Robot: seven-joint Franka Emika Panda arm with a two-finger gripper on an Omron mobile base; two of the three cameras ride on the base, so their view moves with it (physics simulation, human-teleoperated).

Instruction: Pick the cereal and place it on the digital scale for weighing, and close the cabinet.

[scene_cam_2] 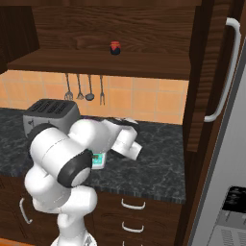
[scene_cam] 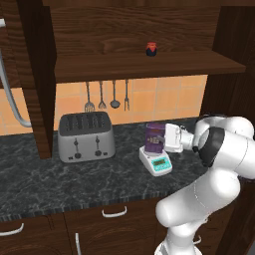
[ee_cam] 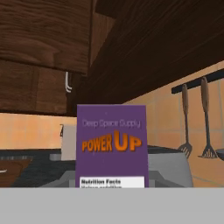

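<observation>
The cereal (scene_cam: pixel 155 138), a purple box, stands upright on or just above the platform of the digital scale (scene_cam: pixel 156 163), a small white unit with a teal front. My gripper (scene_cam: pixel 165 138) reaches in from the right and is shut on the box's side. In the hand view the cereal (ee_cam: pixel 111 144) is close and centred, with orange lettering, and the fingertips show at both its sides. A teal corner of the scale (scene_cam_2: pixel 99 161) peeks out behind my arm. The cabinet (scene_cam: pixel 139 67) above stands open, its doors (scene_cam: pixel 37 74) swung out at both sides.
A silver toaster (scene_cam: pixel 85 135) stands left of the scale. A small red jar (scene_cam: pixel 151 49) sits on the cabinet shelf. Utensils (scene_cam: pixel 104 97) hang on the tiled wall. A grey fridge (scene_cam_2: pixel 230 168) stands at the right.
</observation>
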